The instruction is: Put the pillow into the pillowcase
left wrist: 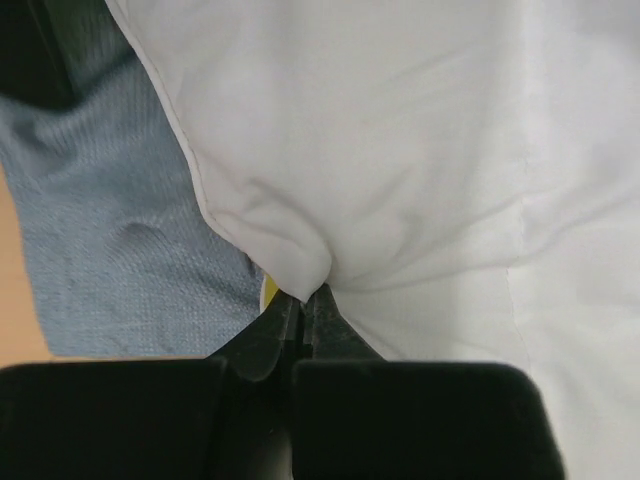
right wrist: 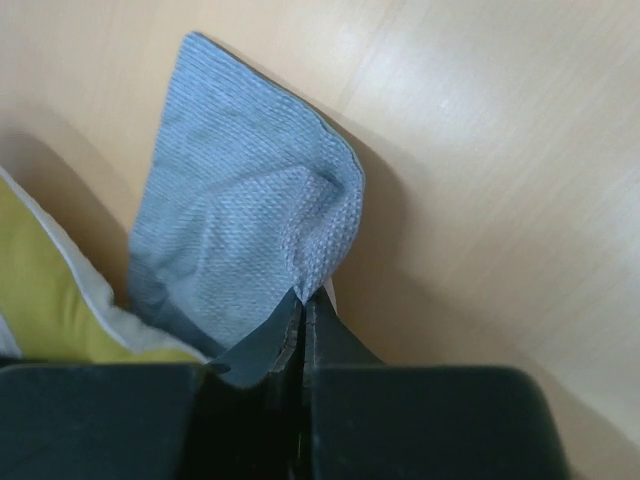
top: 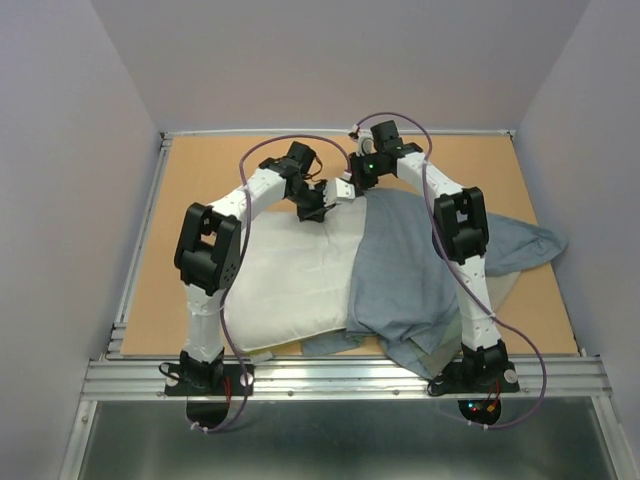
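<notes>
Clamping thin folds, the left gripper (left wrist: 303, 297) holds the white quilted pillow (left wrist: 430, 150), the right gripper (right wrist: 303, 297) the grey-blue fabric pillowcase (right wrist: 240, 210) beside it; pulling could slip either.

Top external: fixed high, above and behind the arm bases (top: 205, 372). Looks down and forward over the whole table (top: 200, 165), wide and far off.

Left wrist: mounted just behind the left gripper (left wrist: 303, 298), looks along its fingers. Very close. The pillow (left wrist: 450, 150) fills most of the frame, with a strip of pillowcase (left wrist: 110, 230) beside it.

Right wrist: same mount behind the right gripper (right wrist: 303, 298). Close up on a pillowcase corner over bare tabletop, with the yellow pillow band at the frame edge.

Shared: both wrist views fall in the far-middle patch of the top view, where the two grippers sit near each other. Both wrist views show pillow and pillowcase.
</notes>
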Tool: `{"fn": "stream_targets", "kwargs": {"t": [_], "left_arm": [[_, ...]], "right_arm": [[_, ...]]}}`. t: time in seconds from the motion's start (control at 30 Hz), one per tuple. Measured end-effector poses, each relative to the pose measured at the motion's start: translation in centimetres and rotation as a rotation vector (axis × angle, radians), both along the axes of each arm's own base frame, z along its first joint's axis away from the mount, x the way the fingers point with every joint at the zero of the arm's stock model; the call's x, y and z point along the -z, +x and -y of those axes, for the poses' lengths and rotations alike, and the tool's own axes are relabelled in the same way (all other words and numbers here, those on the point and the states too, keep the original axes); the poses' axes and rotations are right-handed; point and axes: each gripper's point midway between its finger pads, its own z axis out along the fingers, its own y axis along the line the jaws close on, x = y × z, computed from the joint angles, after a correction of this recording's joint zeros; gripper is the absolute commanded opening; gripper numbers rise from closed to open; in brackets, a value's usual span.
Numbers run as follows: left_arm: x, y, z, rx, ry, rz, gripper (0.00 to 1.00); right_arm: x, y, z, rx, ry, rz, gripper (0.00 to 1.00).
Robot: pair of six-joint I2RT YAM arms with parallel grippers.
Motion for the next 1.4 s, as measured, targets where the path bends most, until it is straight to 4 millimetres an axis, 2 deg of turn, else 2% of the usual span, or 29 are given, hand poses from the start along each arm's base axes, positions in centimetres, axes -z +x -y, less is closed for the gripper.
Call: {"fn": "stream_targets", "kwargs": {"t": [0.07, 0.13, 0.23, 0.33, 0.43, 0.53, 0.73, 0.87, 0.93, 0.97, 1.03, 1.07, 1.1, 1.17, 1.2, 1.3, 1.4], "left_arm": [[-2.2, -0.8, 1.6, 0.032, -0.023, 0.063, 0.00], [-4.8, -1.4, 3.2, 0.061, -0.059, 0.132, 0.00], [-9.7, -2.5, 5.8, 0.113, -0.136, 0.252, 0.00], [-14.0, -3.9, 7.4, 0.151, -0.207, 0.351, 0.00], [-16.6, -5.5, 8.0, 0.180, -0.253, 0.417, 0.00], [-17.4, -7.0, 8.5, 0.203, -0.273, 0.447, 0.00], [-15.9, -7.8, 9.1, 0.212, -0.259, 0.460, 0.00], [-14.8, -7.6, 8.6, 0.189, -0.244, 0.476, 0.00], [-14.6, -7.4, 8.4, 0.175, -0.241, 0.494, 0.00], [-14.5, -7.3, 8.3, 0.168, -0.241, 0.506, 0.00], [-14.0, -7.4, 8.0, 0.161, -0.238, 0.518, 0.00], [-13.6, -7.6, 7.7, 0.155, -0.236, 0.526, 0.00], [-13.3, -7.7, 7.5, 0.153, -0.233, 0.526, 0.00], [-12.4, -8.0, 7.2, 0.147, -0.229, 0.519, 0.00], [-11.8, -8.2, 7.0, 0.142, -0.228, 0.505, 0.00], [-9.8, -9.2, 6.8, 0.123, -0.228, 0.443, 0.00], [-8.0, -10.2, 6.5, 0.071, -0.235, 0.349, 0.00]], "right_arm": [[-0.5, -0.3, -0.3, 0.004, 0.010, -0.012, 0.01], [-2.2, -1.0, -1.0, -0.001, 0.031, -0.014, 0.01], [-6.0, -2.3, -2.9, -0.018, 0.078, 0.006, 0.01], [-9.8, -3.7, -4.9, -0.030, 0.144, 0.005, 0.01], [-12.9, -4.6, -6.5, -0.033, 0.211, -0.006, 0.01], [-15.6, -4.9, -7.9, -0.010, 0.296, -0.038, 0.00], [-18.6, -5.2, -9.3, 0.078, 0.409, -0.130, 0.01], [-20.0, -6.5, -10.0, 0.126, 0.457, -0.201, 0.01], [-20.6, -7.9, -10.5, 0.137, 0.471, -0.236, 0.01], [-20.7, -8.6, -10.7, 0.143, 0.475, -0.253, 0.05], [-20.9, -9.6, -10.9, 0.143, 0.480, -0.271, 0.25], [-20.8, -10.0, -10.9, 0.144, 0.481, -0.283, 0.54], [-20.5, -10.7, -10.9, 0.140, 0.483, -0.301, 0.67], [-19.6, -11.2, -10.6, 0.131, 0.472, -0.315, 0.82], [-18.9, -11.2, -10.4, 0.130, 0.463, -0.318, 0.97], [-17.3, -10.3, -8.7, 0.147, 0.428, -0.301, 0.97], [-16.3, -6.6, -3.6, 0.221, 0.375, -0.205, 0.97]]}}
